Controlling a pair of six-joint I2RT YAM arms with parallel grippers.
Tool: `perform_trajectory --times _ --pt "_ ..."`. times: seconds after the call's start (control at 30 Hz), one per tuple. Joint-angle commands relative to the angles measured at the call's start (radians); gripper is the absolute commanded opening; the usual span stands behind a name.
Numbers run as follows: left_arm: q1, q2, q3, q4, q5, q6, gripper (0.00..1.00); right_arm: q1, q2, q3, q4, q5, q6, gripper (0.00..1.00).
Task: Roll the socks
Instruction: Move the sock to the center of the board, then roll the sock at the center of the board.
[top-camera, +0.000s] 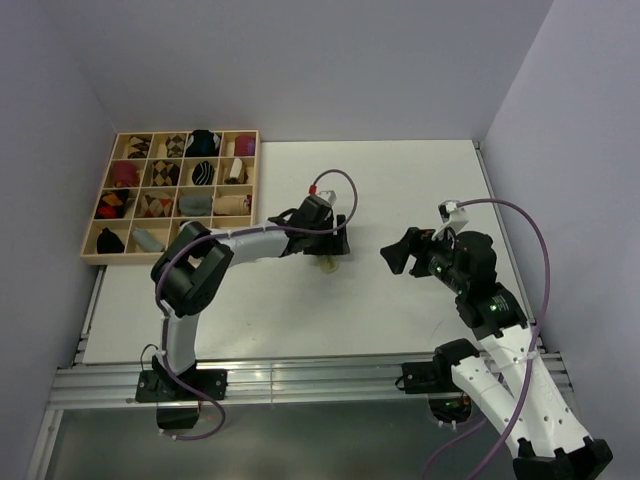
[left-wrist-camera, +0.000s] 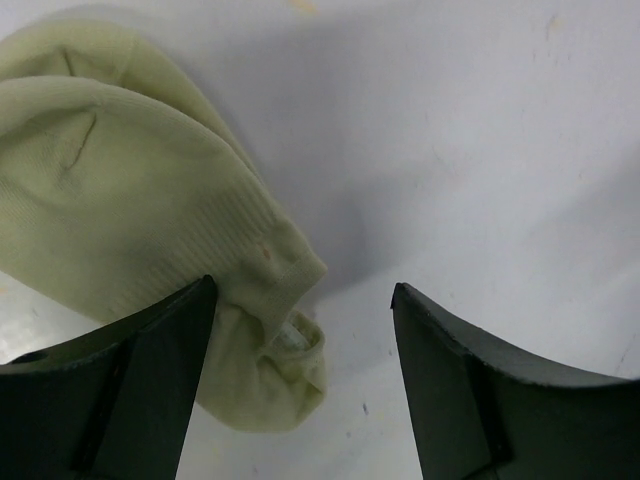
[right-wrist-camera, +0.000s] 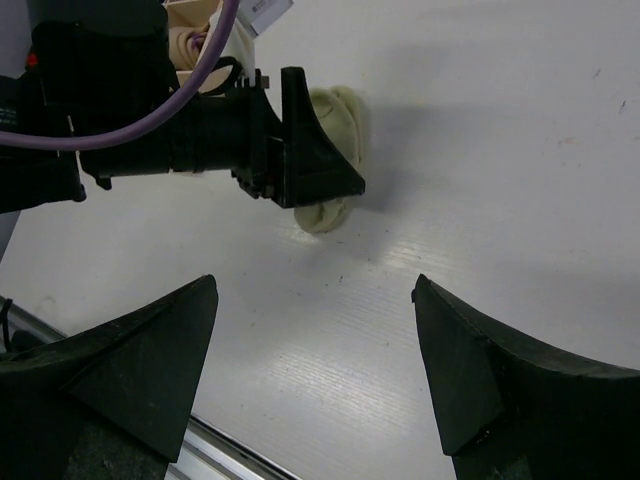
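Left fingers (left-wrist-camera: 150, 380) spread apart above a soft pale yellow-green knitted sock (left-wrist-camera: 130, 200), midway between side edges of the white surface (top-camera: 400, 180), likely best pinched at its ribbed cuff (left-wrist-camera: 262, 262); right fingers (right-wrist-camera: 130, 370) apart, empty.

The top view looks steeply down over the pale yellow-green knit sock (top-camera: 328, 265); both wrist views share it, left close, right farther.

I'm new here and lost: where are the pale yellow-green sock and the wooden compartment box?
pale yellow-green sock (left-wrist-camera: 130, 200): left wrist view, ribbed middle.
wooden compartment box (top-camera: 120, 258): top external view, near rim.
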Motion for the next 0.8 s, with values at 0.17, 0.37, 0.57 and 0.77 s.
perform_trajectory --times 0.17,0.37,0.57,0.77 --pt "-0.043 -0.199 0.087 -0.306 -0.028 0.132 0.73 0.002 -0.05 -0.018 0.001 0.037 -0.007 0.86" --pt "-0.043 -0.15 0.086 -0.317 -0.005 0.281 0.55 0.001 -0.032 -0.034 0.027 0.028 0.016 0.86" --pt "-0.043 -0.076 0.102 -0.309 0.033 0.337 0.34 0.002 -0.042 -0.04 0.024 0.031 0.026 0.85" --pt "-0.049 0.005 0.099 -0.286 0.056 0.316 0.31 0.002 -0.088 -0.084 0.038 0.048 0.035 0.85"
